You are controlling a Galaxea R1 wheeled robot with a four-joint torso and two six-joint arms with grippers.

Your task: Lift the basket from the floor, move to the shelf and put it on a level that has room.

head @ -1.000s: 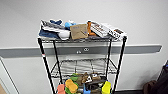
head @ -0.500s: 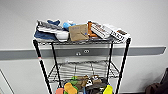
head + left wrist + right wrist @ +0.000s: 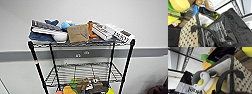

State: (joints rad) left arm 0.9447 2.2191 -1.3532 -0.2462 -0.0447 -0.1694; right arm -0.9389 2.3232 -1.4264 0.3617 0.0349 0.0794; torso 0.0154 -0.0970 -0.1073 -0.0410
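Frankly hard to tell whether parted or clamped, for the left gripper [image 3: 221,44] and the right gripper [image 3: 214,92] alike: just dark shapes at the near edge of each wrist view. Right next to both, the basket [image 3: 188,37], one only, cream weave flecked with black, pale lining, dark braided rim. One dark curved handle [image 3: 228,75] arching over it, close against the right wrist camera. Inside, seen from the right wrist, one plush penguin [image 3: 201,80], grey and white with a yellow beak, lying tilted on something yellow. Inside the basket, seen from the left wrist, one glossy black bag [image 3: 235,28] with white lettering.

Farther out, the shelf [image 3: 33,57], standing against a white wall [image 3: 140,20] crossed by one grey band. Four black posts, three black wire tiers in the head view. On top, a crowded heap: one brown packet [image 3: 78,33], blue cloth [image 3: 41,37], several printed boxes [image 3: 110,32]. Below that, the level [image 3: 82,72], bare wire grid. Lower again, colourful toys [image 3: 82,86], too jumbled to count.
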